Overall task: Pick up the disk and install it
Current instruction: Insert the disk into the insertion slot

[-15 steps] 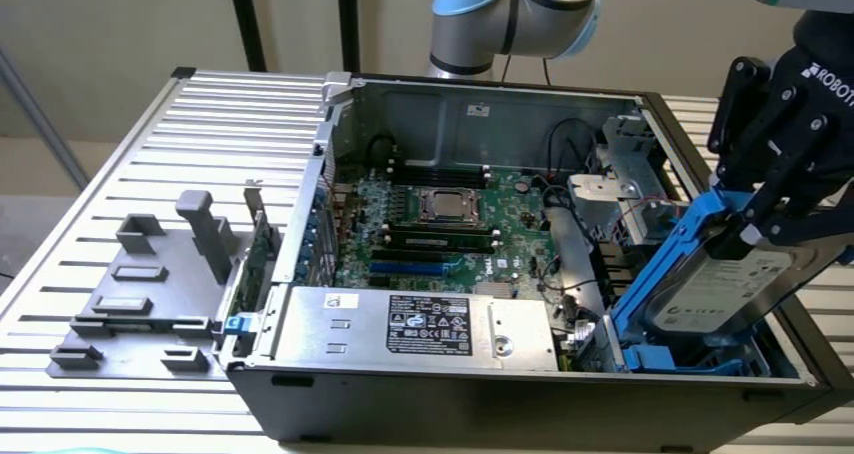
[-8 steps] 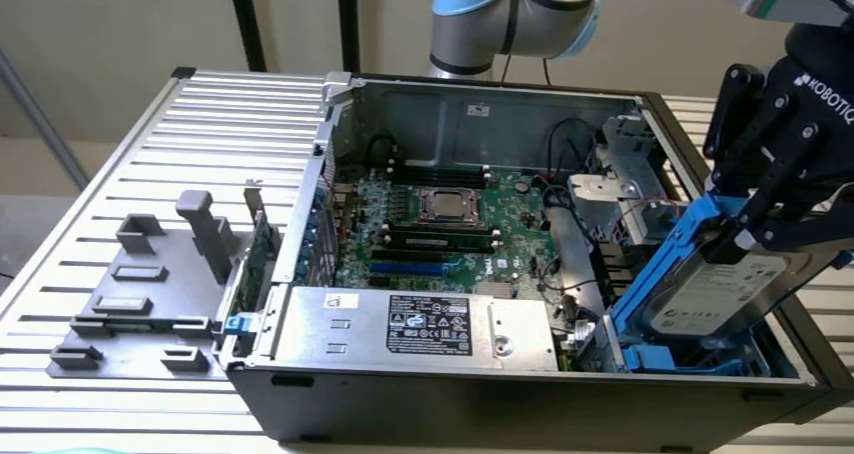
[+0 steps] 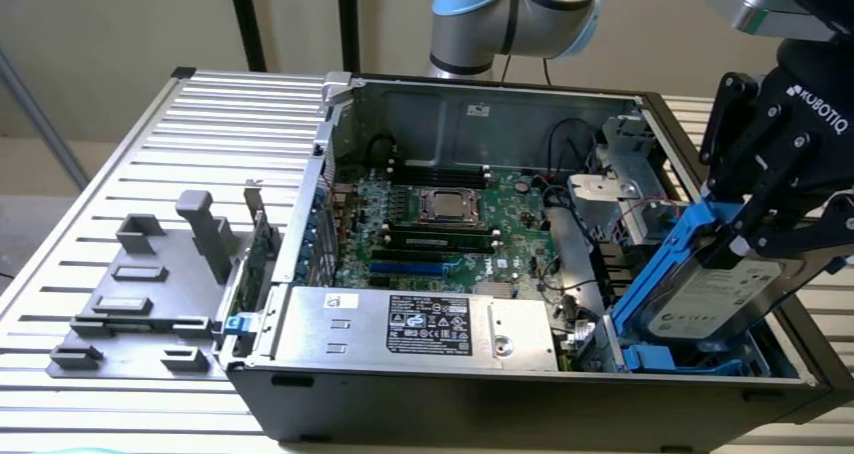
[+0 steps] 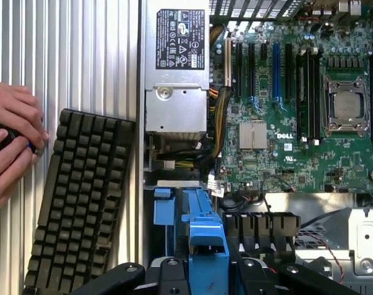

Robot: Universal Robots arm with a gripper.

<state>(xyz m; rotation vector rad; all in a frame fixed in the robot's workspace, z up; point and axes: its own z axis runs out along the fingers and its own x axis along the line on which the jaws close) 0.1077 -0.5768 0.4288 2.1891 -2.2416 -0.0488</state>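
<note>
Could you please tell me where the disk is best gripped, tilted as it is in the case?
Grip the disk across its upper end, over the blue carrier rails, coming from above. It stands on edge, tilted, its lower end down inside the computer case, so the top looks the freest part. The gripper is shut there.

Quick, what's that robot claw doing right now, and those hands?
Gripper: shut on the disk, tilted inside the computer case.
Person's hands: curled around something small and dark; cannot tell what.
</note>
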